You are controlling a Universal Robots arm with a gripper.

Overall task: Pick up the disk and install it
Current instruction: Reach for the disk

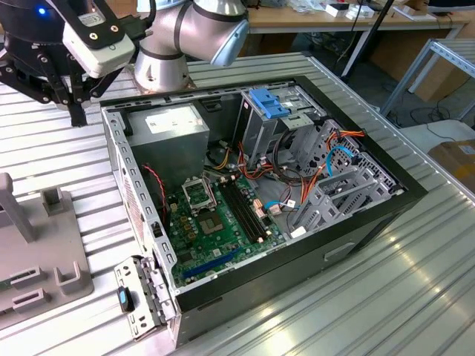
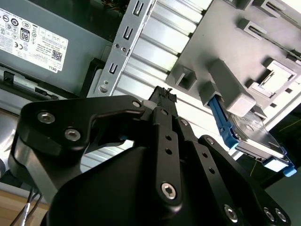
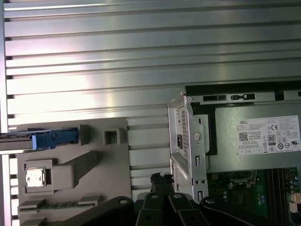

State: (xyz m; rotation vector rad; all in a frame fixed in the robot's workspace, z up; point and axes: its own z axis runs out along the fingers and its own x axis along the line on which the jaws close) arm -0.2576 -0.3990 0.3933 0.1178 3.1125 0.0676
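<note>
The arm's black hand (image 1: 76, 117) hangs over the ribbed aluminium table (image 1: 386, 297), just outside the corner of the open computer case (image 1: 356, 222) on the exterior view's left. In both wrist views its fingertips look pressed together with nothing between them (image 3: 161, 181) (image 2: 164, 94). It touches neither the case nor anything else.

The disk (image 3: 42, 140) is not in the hand. It stands on edge in a slot of a grey plastic fixture (image 3: 101, 165) that lies on the table beside the case, apart from the hand. In the first wrist view its bright blue carrier rail sits by a grey block of the fixture, and its metal body runs off the picture's edge. In the second wrist view the disk (image 2: 256, 139) shows its silvery flat face framed by blue rails, one end tucked behind a grey upright of the fixture (image 2: 225, 89).

The case lies on its side with the panel off. Inside, the grey power supply (image 1: 167, 133) sits in the corner nearest the hand, with the green motherboard (image 1: 215, 222) beside it. Further to the exterior view's right is a grey metal drive cage (image 1: 297, 130) topped by a ribbed blue latch piece (image 1: 271, 101), amid orange and blue cables (image 1: 338, 156).
</note>
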